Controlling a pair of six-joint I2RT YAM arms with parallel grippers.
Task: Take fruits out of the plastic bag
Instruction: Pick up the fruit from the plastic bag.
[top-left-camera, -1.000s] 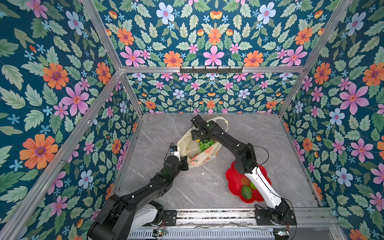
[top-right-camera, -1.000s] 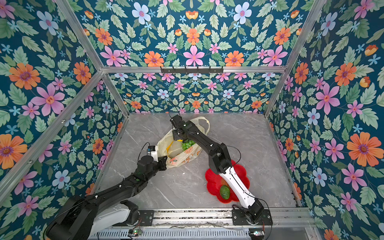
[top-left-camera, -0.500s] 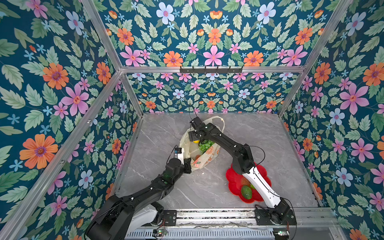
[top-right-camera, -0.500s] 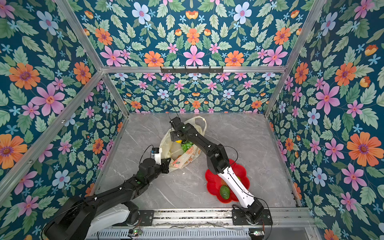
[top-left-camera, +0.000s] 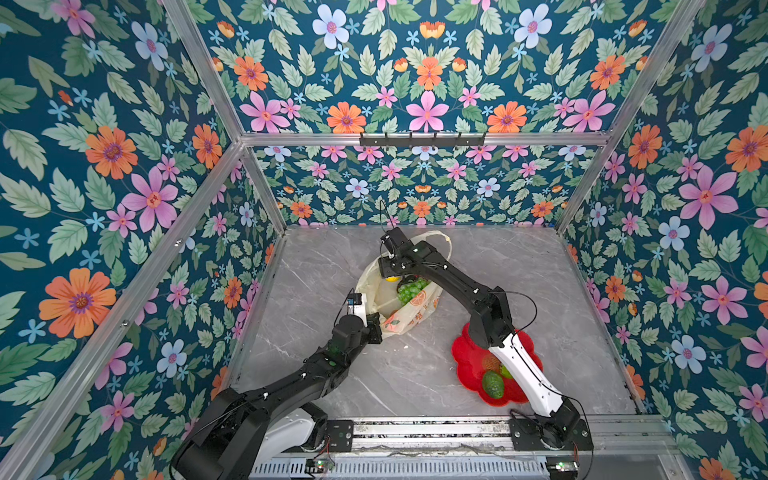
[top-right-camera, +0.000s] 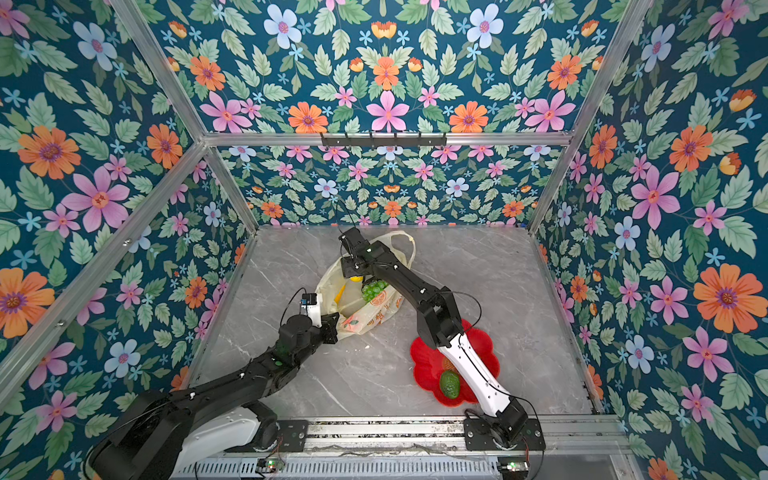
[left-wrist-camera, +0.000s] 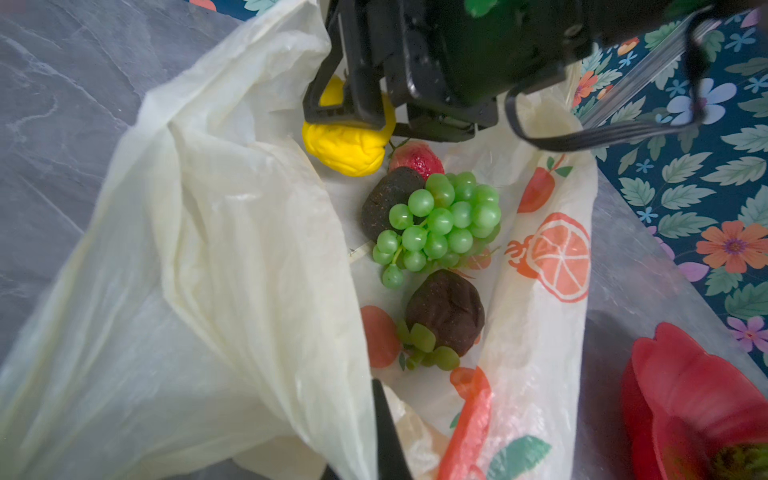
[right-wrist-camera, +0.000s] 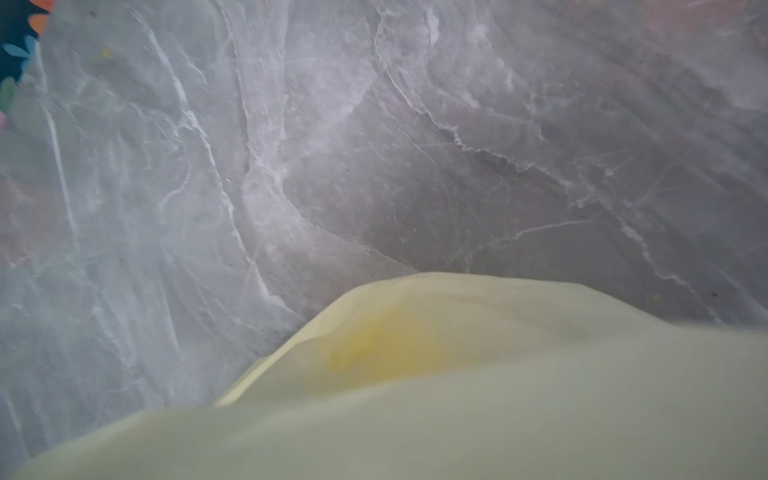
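Left jaws pinch plastic bag (left-wrist-camera: 216, 257), right jaws at lemon (left-wrist-camera: 345, 151), grip unclear; grey marble table (top-left-camera: 395, 376), floral walls (top-left-camera: 415, 83).

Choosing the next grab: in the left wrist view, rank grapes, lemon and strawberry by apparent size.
1. grapes
2. lemon, partly covered
3. strawberry, mostly hidden, so its true size is unsure

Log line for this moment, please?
left gripper: shut on bag | right gripper: at lemon inside bag, grip unclear | plate: avocado
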